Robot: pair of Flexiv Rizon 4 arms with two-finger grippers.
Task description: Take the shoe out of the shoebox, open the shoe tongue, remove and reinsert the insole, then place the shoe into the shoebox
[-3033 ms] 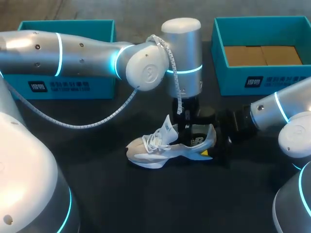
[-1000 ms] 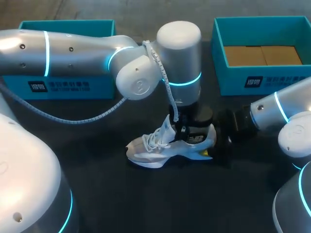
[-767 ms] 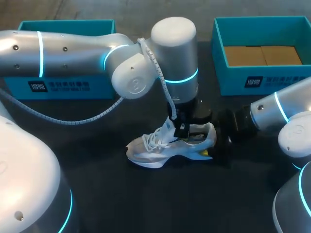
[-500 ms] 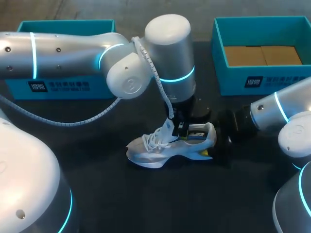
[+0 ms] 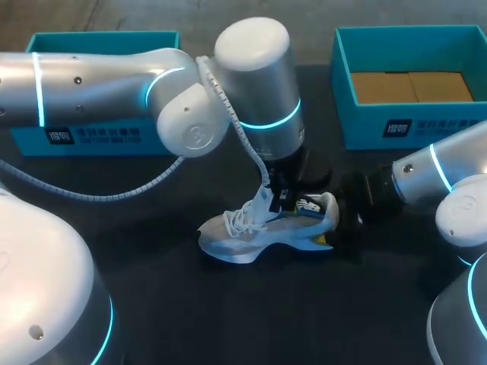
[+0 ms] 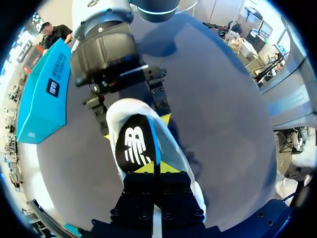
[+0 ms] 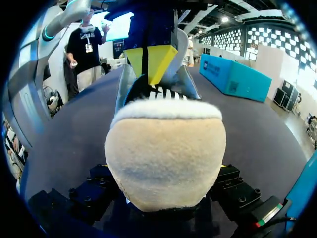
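Observation:
A white sneaker [image 5: 251, 232] lies on its sole on the dark table, toe to the left. My left gripper [image 5: 279, 199] comes down into its opening, shut on the black, blue-edged insole [image 5: 306, 206]. In the left wrist view the insole [image 6: 134, 146] runs from the yellow tips of the left gripper [image 6: 154, 171] toward the heel. My right gripper [image 5: 342, 220] comes in from the right and is shut on the shoe's heel [image 7: 166, 153], one finger [image 7: 233, 181] on each side. The right wrist view shows the left gripper's tips [image 7: 148, 62] pressed together over the opening.
A teal box [image 5: 106, 133] stands at the back left, behind my left arm. Another teal box [image 5: 411, 125] with brown cardboard inside stands at the back right. Bare dark table lies in front of the shoe.
My left arm has drawn up with the insole in its grip, and the insole's rear end now shows lifted at the heel. The right arm and the shoe have stayed put.

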